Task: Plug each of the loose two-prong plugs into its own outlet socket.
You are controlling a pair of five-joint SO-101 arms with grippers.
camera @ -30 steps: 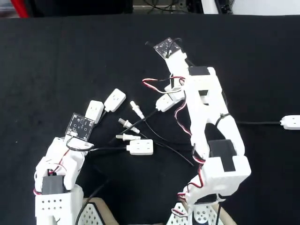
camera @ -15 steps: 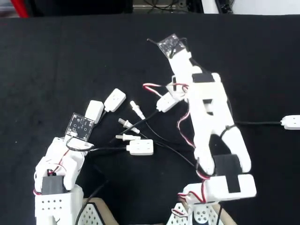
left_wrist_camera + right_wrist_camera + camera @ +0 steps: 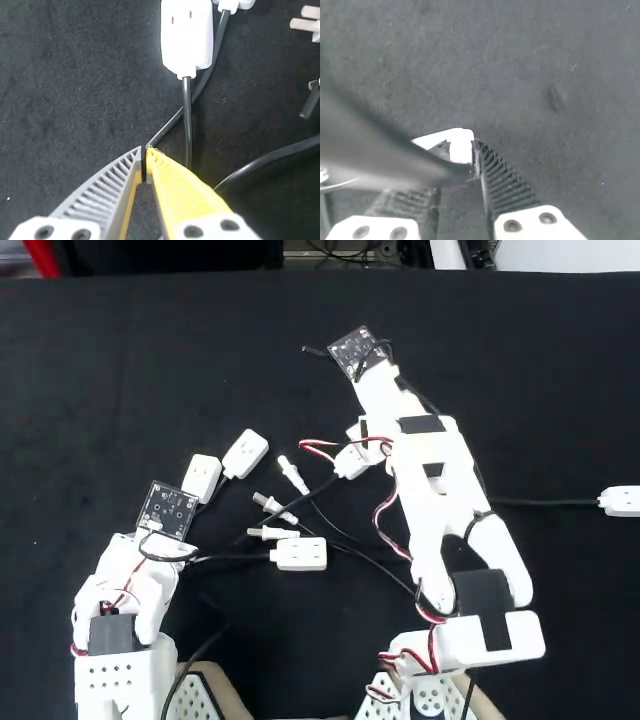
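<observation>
High view, read from the left, has the left arm folded low near the surface's front edge. In its wrist view the left gripper is clenched, tips pressed together with black cords running just beside them; whether it pinches one cannot be told. Straight ahead lies the near socket, slots up. A second socket lies just beside it, and a third socket lies toward the middle. Three loose plugs lie between them, prongs bare.

Further right, the right arm is stretched out over the surface, and the right gripper grasps a held plug by its white body, its cord trailing back past the camera. A far socket lies at the right edge, well apart.

The step in hand is probably carrying this plug to a free socket. To do it well, the prongs should be turned to match the two slots before contact, then pushed along the socket's axis. These sockets look light and unfixed, so the left gripper would best pin the chosen one. The crossing cords could drag neighbours.

No brand, label or writing can be read anywhere.
</observation>
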